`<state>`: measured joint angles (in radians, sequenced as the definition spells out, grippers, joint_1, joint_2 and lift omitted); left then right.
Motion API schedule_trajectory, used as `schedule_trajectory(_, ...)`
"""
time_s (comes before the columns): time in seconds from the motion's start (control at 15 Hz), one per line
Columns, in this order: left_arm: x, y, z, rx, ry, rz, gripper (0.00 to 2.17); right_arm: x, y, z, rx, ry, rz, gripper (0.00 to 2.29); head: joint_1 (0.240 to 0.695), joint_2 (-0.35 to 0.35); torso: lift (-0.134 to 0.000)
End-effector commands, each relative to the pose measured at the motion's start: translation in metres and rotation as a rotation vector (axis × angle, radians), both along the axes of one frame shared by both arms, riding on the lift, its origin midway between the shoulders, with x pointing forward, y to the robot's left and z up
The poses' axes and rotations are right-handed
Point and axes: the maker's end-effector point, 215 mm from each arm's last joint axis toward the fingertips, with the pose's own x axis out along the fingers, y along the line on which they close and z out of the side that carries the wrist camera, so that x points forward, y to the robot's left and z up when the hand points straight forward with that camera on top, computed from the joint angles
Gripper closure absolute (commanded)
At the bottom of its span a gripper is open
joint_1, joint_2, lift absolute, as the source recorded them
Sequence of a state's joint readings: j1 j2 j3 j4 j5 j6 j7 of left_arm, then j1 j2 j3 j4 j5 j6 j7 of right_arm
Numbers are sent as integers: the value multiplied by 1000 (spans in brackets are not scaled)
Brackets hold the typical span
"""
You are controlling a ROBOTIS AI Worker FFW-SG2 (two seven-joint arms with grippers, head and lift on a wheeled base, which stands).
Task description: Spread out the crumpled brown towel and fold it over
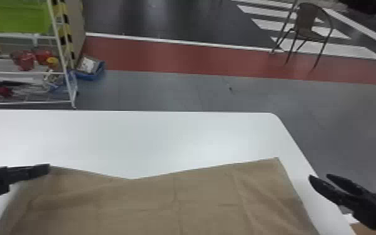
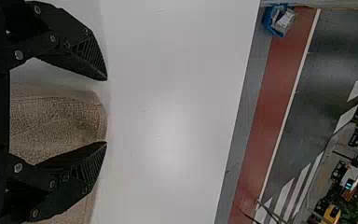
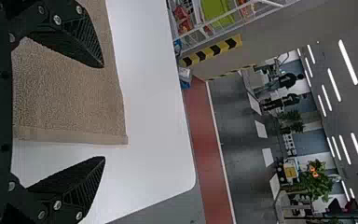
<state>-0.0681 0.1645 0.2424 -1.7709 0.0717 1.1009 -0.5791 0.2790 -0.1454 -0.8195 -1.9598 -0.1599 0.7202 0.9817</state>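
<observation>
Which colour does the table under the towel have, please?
The table is plain white; it shows best in the head view.

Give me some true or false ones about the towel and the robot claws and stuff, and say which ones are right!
1. The brown towel is on the white table. True.
2. The towel is scrunched up in a ball. False: it is spread out, with some creases in it.
3. The left claw is open. True.
4. The right claw is squeezed shut. False: it is open too.
5. A chair stands on the floor beyond the table. True.
</observation>
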Motion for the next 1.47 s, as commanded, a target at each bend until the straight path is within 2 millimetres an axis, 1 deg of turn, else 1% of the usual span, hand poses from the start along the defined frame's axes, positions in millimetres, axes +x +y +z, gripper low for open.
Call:
schedule_trajectory(0.0,-2,3,-1,6,5,5,984,0,-1,0,-2,0,1,208,695,-234,-123)
schedule_trajectory(0.07,-7,5,-5,2,16,10,1069,1,-1,1,-3,0,1,208,695,-234,-123)
schedule_trajectory(0.13,-11,4,-2,-2,14,8,1072,1,-1,1,-5,0,0,208,695,-233,-123)
schedule_trajectory(0.2,-14,4,4,-5,7,6,1254,1,-2,2,-4,1,0,208,695,-231,-123)
schedule_trajectory(0.27,-16,5,16,2,-13,6,1362,3,0,3,0,-2,5,208,695,-232,-123)
schedule_trajectory(0.33,-21,8,20,2,-14,13,1366,7,2,7,-4,-13,12,208,695,-234,-123)
schedule_trajectory(0.47,-27,6,34,-7,-41,6,1366,16,8,16,2,-36,25,208,695,-232,-123)
schedule_trajectory(0.6,-34,8,35,-9,-31,13,1511,30,16,27,22,-54,34,208,695,-222,-123)
schedule_trajectory(0.73,-41,8,40,-15,-32,15,1507,48,27,36,17,-73,49,208,695,-212,-123)
schedule_trajectory(0.8,-41,5,42,-22,-38,11,1507,54,23,35,-13,-71,22,208,695,-206,-123)
schedule_trajectory(0.87,-42,3,42,-25,-38,6,1507,64,19,34,-61,-70,-2,208,695,-201,-123)
schedule_trajectory(0.93,-43,1,41,-28,-38,3,1507,76,17,32,-71,-59,-3,208,695,-202,-123)
schedule_trajectory(1.0,-43,-2,41,-28,-38,0,1507,86,17,33,-68,-52,-5,211,695,-204,-123)
schedule_trajectory(1.13,-46,-7,38,-28,-30,-7,1507,104,23,31,-76,13,-2,232,695,-204,-123)
schedule_trajectory(1.2,-47,-9,37,-27,-29,-12,1507,109,27,25,-68,58,8,394,695,-204,-123)
schedule_trajectory(1.27,-47,-9,38,-23,-31,-13,1507,114,33,21,-79,80,28,407,695,-203,-123)
schedule_trajectory(1.33,-47,-9,38,-22,-30,-13,1507,116,36,11,-103,108,40,407,695,-200,-123)
schedule_trajectory(1.4,-47,-8,39,-23,-31,-11,1507,115,34,-4,-136,152,48,410,695,-192,-123)
